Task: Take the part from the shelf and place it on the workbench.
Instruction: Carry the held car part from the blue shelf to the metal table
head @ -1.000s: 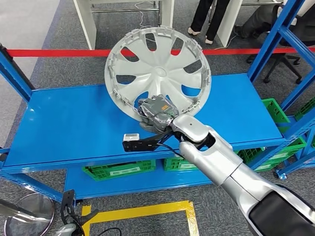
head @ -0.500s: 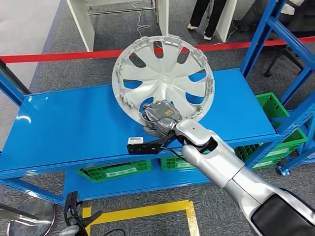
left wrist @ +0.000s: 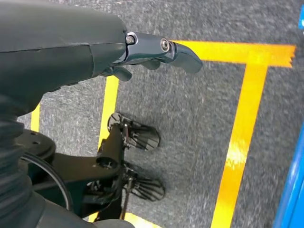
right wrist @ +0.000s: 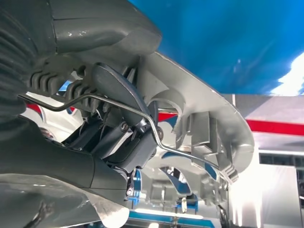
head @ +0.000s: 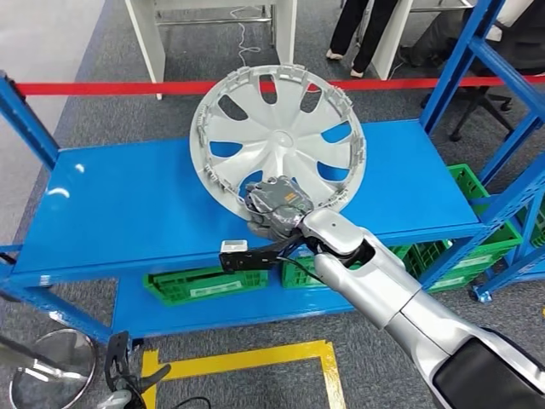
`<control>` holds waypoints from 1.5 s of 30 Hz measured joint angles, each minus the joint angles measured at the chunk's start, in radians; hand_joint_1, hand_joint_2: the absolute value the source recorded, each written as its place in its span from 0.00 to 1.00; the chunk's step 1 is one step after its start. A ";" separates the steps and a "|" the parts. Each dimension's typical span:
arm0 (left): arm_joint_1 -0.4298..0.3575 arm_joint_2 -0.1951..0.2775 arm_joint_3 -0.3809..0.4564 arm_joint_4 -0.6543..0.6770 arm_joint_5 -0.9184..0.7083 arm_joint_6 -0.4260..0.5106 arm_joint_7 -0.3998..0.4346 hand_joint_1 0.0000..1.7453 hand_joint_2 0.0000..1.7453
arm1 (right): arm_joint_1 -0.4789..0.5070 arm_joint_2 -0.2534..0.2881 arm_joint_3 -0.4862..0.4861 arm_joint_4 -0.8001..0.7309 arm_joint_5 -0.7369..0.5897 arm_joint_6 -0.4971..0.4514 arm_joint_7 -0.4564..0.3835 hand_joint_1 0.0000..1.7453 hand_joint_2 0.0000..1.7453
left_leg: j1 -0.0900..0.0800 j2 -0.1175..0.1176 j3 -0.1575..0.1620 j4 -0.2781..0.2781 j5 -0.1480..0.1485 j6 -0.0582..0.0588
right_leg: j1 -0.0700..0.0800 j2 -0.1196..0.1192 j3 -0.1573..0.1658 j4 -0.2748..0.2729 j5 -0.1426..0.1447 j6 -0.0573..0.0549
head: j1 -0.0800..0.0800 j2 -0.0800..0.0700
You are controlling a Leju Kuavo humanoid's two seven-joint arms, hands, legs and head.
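The silver wheel cover (head: 279,141) is gripped at its lower rim by the right hand (head: 275,207) and held tilted above the blue shelf (head: 122,213), much as half a second earlier. The left hand (left wrist: 157,50) is held over the floor, fingers loosely extended, holding nothing.

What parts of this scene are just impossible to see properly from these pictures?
- Head view: the right hand covers the near rim of the wheel cover, so the grip itself is hidden.
- Head view: the people behind the red tape are cut off by the top edge.
- Head view: labels on the green crates are too small to read.
- Left wrist view: the left hand hangs over the floor; most fingers are hidden behind its cover.
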 joint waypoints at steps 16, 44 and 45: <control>0.005 -0.009 0.003 0.000 0.003 -0.008 -0.001 0.00 1.00 | -0.006 0.002 0.001 0.016 0.003 0.003 0.004 1.00 1.00 | -0.016 0.004 -0.150 0.032 0.080 -0.002 | 0.021 -0.010 0.137 -0.071 -0.058 -0.050 | 0.000 0.000; 0.180 -0.150 -0.011 0.066 -0.095 0.029 -0.170 0.00 1.00 | 0.152 -0.163 -0.110 -0.090 0.092 -0.034 0.077 1.00 1.00 | -0.012 0.003 -0.162 -0.014 0.167 0.013 | 0.012 -0.005 0.219 -0.089 -0.129 -0.007 | 0.003 0.000; 0.180 -0.150 -0.011 0.066 -0.095 0.029 -0.168 0.00 1.00 | 0.155 -0.163 -0.110 -0.090 0.095 -0.033 0.078 1.00 1.00 | -0.011 0.002 -0.167 -0.015 0.163 0.007 | 0.011 -0.007 0.208 -0.091 -0.118 -0.014 | 0.003 0.000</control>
